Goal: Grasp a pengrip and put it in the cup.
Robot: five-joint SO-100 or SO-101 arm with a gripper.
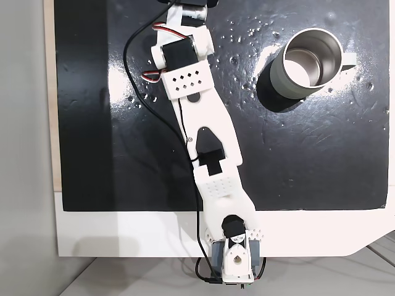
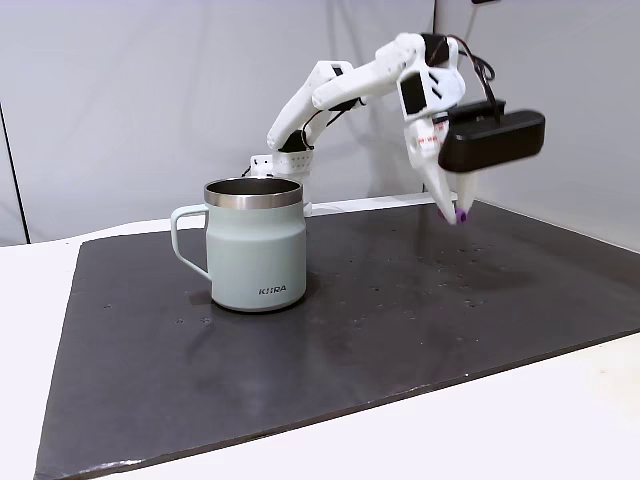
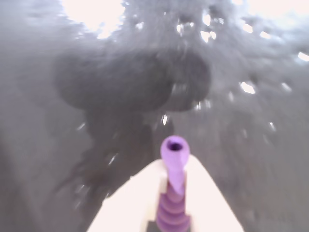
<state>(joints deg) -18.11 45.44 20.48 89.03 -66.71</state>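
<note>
Though tiny, the pengrip point(image 3: 174, 164) looks soft, ribbed and nearly weightless, so a light squeeze mid-length should keep it without crushing. Pinched between the white fingers, its open end juts past the tips in the wrist view. Gripper point(image 2: 455, 212) hangs above the black mat point(image 2: 400, 300), clamped on the purple piece, well apart from the steel mug point(image 2: 255, 245), handle turned away from the arm.

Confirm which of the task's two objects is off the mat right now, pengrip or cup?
The pengrip: the small purple ribbed cylinder clamped in the end effector, held clear above the black mat. The steel cup stands upright on the mat, apart from it.
</note>
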